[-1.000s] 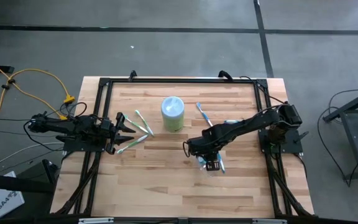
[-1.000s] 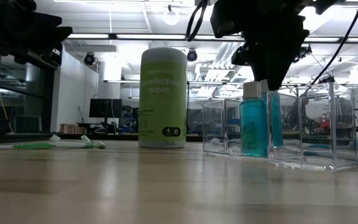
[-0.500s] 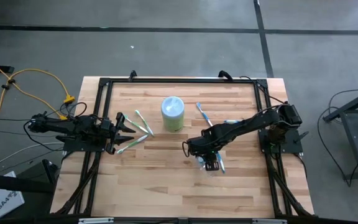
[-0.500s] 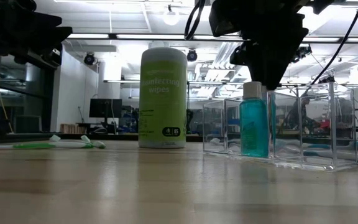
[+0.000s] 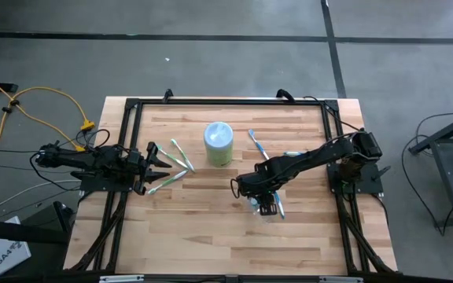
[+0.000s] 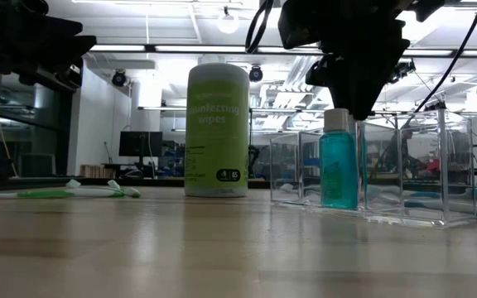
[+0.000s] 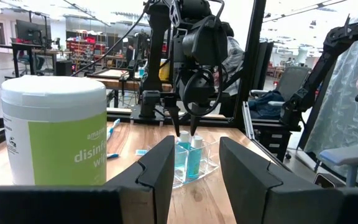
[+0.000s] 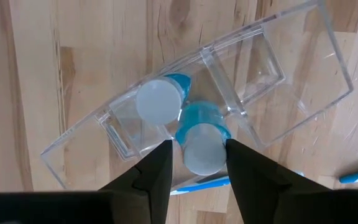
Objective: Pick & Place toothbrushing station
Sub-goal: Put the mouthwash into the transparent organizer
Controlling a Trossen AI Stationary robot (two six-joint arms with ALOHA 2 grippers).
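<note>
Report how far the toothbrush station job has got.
Done: two blue bottles stand in the clear organizer. In hand: nothing; the right gripper hangs open right above one bottle. Left: green toothbrushes lie by the open left gripper, and a blue toothbrush lies beyond the wipes can.

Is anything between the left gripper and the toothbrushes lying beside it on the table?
Nothing visible. In the high view the left gripper sits open right next to the toothbrushes, with only bare wood between. The wipes canister stands farther on, past the brushes, not in the path.
</note>
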